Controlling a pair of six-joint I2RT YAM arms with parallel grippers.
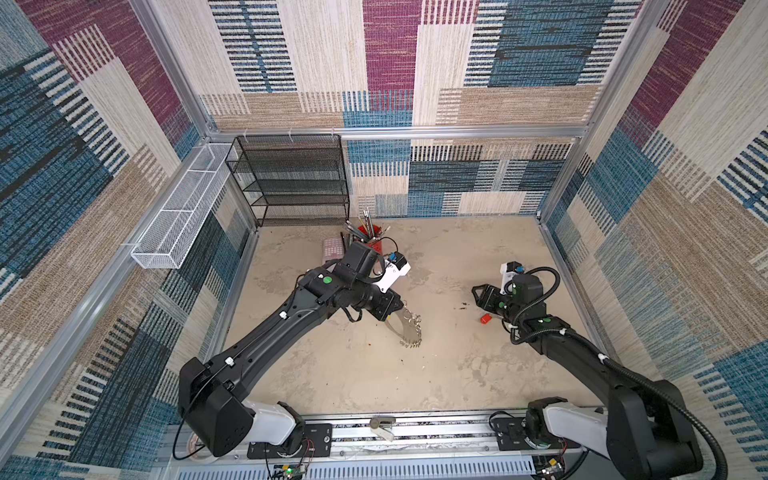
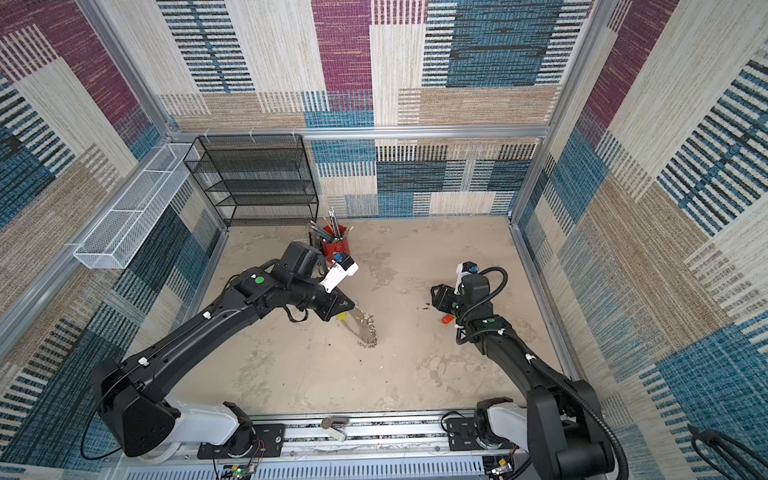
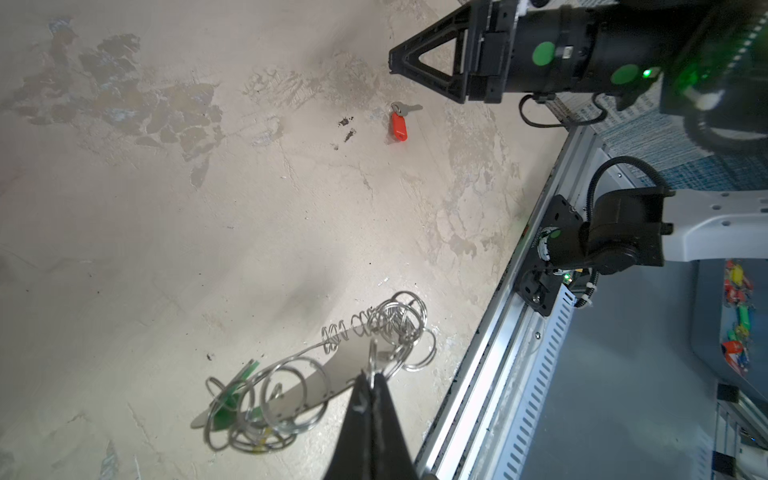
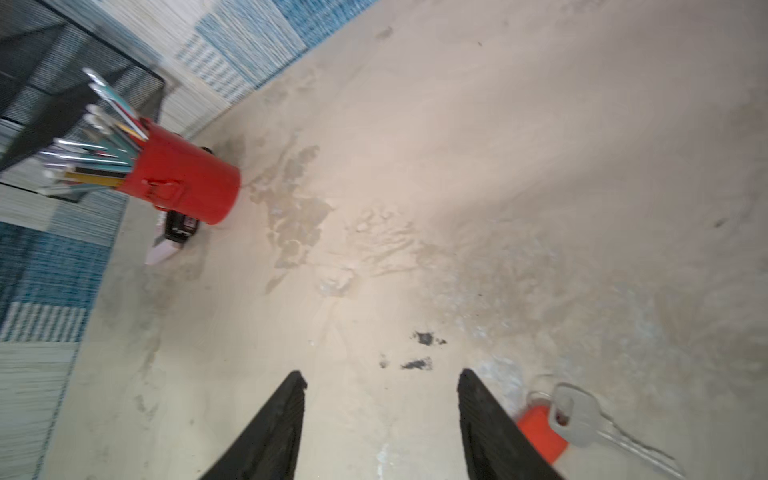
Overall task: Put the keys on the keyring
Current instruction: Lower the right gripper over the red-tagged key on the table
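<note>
Pinching one split ring of the keyring (image 3: pixel 328 376) between pressed-together fingers, the left end effector (image 3: pixel 370 379) holds the grey band near the centre of the bench (image 1: pixel 457 374) in both top views. One band is in view, edged with many small rings too tangled to count. Two tags sit among them: one green tag (image 3: pixel 226 411) and one yellow tag (image 2: pixel 341 318). One loose key (image 4: pixel 575 417) with a red tag lies flat on the bench at about 3 o'clock from the keyring, well apart from it. The right end effector (image 4: pixel 380 378) hovers spread and empty. The key lies outside its gap, just beside one finger. One red cup (image 4: pixel 187 178) of pens stands at about 12 o'clock from the keyring, near the back wall.
</note>
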